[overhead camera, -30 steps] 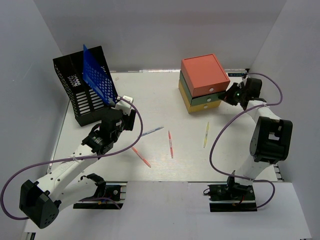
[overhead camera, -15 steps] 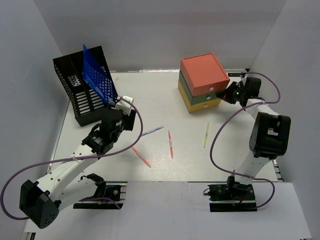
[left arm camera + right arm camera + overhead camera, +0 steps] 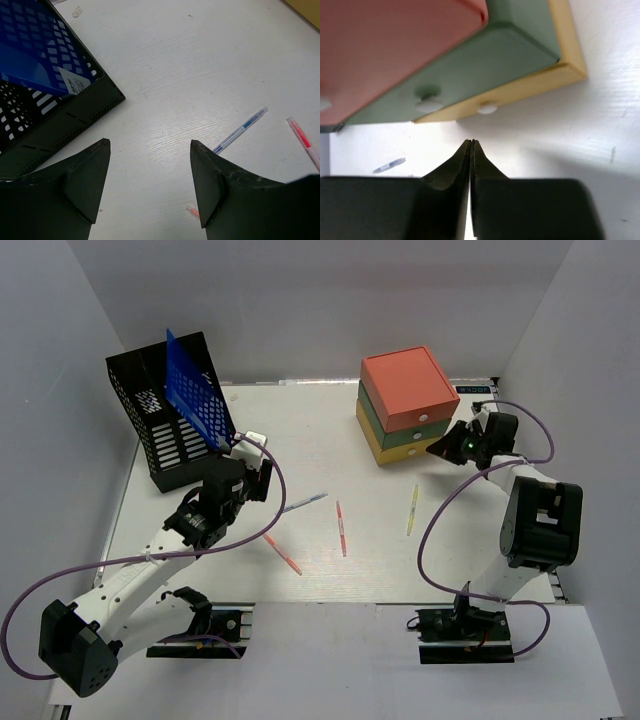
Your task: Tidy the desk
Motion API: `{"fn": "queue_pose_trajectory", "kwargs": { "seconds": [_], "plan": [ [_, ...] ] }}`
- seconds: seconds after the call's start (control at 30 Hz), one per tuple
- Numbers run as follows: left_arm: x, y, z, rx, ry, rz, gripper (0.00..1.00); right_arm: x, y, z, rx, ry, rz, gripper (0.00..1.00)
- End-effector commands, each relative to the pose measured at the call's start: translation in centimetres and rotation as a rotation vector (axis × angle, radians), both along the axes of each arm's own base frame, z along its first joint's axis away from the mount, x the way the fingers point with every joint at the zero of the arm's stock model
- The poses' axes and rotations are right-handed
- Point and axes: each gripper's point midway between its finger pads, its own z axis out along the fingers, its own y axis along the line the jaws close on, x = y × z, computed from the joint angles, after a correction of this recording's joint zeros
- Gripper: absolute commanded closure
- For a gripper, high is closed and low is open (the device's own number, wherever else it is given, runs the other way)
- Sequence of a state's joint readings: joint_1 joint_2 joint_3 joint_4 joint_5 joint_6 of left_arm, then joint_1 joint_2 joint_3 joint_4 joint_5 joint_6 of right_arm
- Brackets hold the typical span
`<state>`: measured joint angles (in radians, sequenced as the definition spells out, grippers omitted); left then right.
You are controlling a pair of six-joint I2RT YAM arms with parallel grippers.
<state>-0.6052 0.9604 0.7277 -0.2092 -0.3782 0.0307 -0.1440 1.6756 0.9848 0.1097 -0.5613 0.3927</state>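
Note:
The white desk carries a stacked drawer box with orange, green and yellow drawers. My right gripper is shut and empty, low over the desk. It points at the box front, just short of the yellow drawer's white knob and apart from it. My left gripper hangs open over the desk beside the black mesh rack. Nothing lies between its fingers. A blue pen and a red pen lie beyond them.
Scattered on the desk are a blue pen, a red pen, a second red pen and a yellow pen. A blue folder stands tilted in the rack. Grey walls close in on both sides and the back.
My right gripper has dropped and shifted left, from beside the green drawer to in front of the yellow drawer. The left arm has not moved.

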Motion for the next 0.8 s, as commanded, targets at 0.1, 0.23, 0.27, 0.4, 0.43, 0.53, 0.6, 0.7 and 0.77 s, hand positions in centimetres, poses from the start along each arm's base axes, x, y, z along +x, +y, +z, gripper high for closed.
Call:
{"fn": "queue_pose_trajectory", "kwargs": {
  "seconds": [0.1,0.23,0.27,0.4,0.43,0.53,0.6,0.7,0.77],
  "plan": [
    [-0.1,-0.1,0.1,-0.001,-0.008,-0.010,0.23,-0.3,1.3,-0.5,0.054,-0.043,0.082,0.70],
    [-0.1,-0.1,0.0,0.003,-0.005,-0.009,0.22,0.0,1.5,-0.7,0.050,-0.078,0.099,0.59],
    [-0.1,-0.1,0.1,0.004,-0.006,-0.011,0.22,0.0,1.5,-0.8,0.052,-0.079,0.100,0.57],
    [-0.1,-0.1,-0.1,0.004,-0.002,-0.012,0.22,0.4,1.7,-1.6,0.055,-0.079,0.104,0.51],
    [-0.1,-0.1,-0.1,0.006,-0.002,-0.012,0.22,0.5,1.8,-2.2,0.059,-0.068,0.106,0.51],
    [-0.1,-0.1,0.0,0.005,-0.005,-0.013,0.22,0.6,2.0,-2.7,0.073,-0.062,0.114,0.51],
    [-0.1,-0.2,0.0,0.003,-0.004,-0.015,0.22,0.6,2.1,-3.0,0.074,-0.060,0.120,0.52],
    [-0.1,-0.3,0.0,0.001,-0.001,-0.019,0.22,0.6,2.4,-3.6,0.078,-0.053,0.128,0.53],
    [-0.1,-0.3,0.0,0.002,-0.003,-0.019,0.21,0.5,2.6,-4.0,0.081,-0.051,0.131,0.53]
  ]
}}
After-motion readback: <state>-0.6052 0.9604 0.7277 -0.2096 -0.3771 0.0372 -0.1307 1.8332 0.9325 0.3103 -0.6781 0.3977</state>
